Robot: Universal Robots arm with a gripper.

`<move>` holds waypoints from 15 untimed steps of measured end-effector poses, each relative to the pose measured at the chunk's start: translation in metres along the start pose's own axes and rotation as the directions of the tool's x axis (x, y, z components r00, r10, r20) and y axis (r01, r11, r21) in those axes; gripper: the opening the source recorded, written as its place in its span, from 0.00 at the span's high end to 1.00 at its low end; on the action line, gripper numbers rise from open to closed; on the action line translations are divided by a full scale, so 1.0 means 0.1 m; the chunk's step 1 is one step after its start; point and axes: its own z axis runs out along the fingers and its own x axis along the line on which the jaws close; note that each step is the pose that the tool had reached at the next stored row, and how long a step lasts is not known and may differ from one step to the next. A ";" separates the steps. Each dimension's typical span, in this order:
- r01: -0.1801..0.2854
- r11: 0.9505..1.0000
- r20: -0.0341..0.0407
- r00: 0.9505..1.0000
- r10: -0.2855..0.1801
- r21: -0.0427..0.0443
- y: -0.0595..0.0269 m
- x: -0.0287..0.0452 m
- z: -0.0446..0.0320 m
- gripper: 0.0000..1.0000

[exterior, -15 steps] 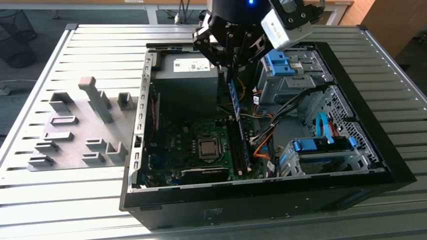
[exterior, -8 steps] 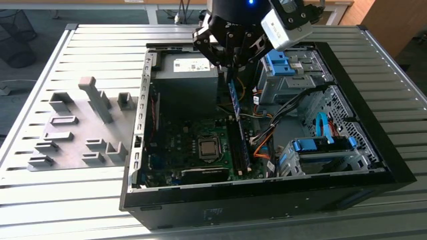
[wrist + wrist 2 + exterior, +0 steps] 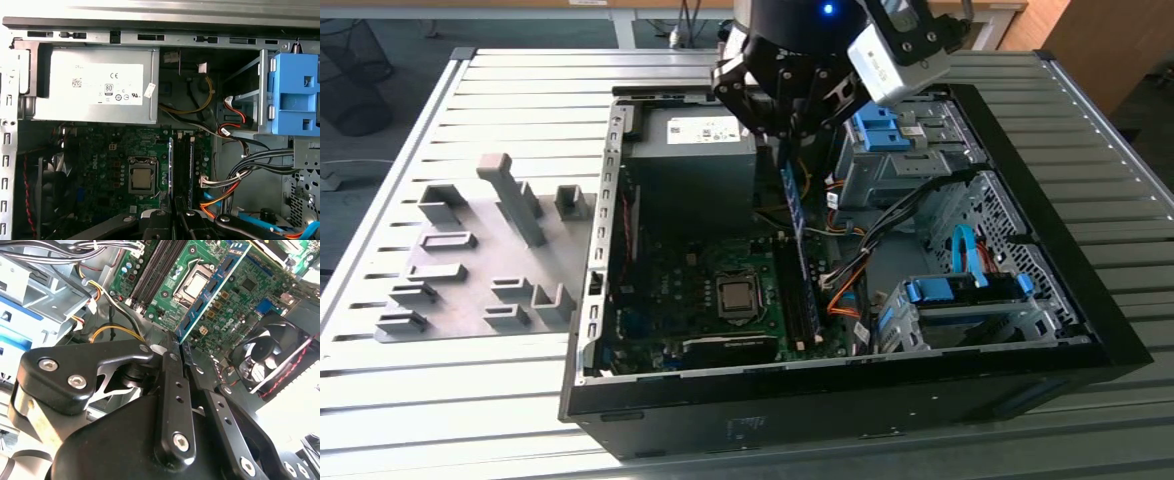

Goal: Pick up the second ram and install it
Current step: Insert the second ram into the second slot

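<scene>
The black gripper [image 3: 790,140] clamps the long blue-green circuit-board memory stick [image 3: 793,205] edge-up. It hangs inside the open black computer case [image 3: 854,400], above the green motherboard [image 3: 680,290].

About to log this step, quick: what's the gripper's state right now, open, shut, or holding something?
Gripper: shut on the second ram, held edge-on above the motherboard inside the open computer case.
</scene>
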 end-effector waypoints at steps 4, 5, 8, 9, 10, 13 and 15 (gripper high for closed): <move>0.000 1.000 0.000 1.000 0.000 0.000 -0.001 -0.015 0.073 0.86; 0.000 1.000 0.000 1.000 0.000 0.000 -0.002 -0.018 0.091 0.86; 0.000 1.000 0.000 1.000 0.000 0.000 -0.008 -0.021 0.145 0.86; 0.000 1.000 0.000 1.000 0.000 0.000 -0.009 -0.022 0.163 0.86; 0.000 1.000 0.000 1.000 0.000 0.000 -0.010 -0.023 0.182 0.86; -0.001 1.000 0.000 1.000 0.001 0.000 -0.012 -0.023 0.236 0.86; -0.003 1.000 0.000 1.000 0.003 0.000 -0.013 -0.024 0.272 0.86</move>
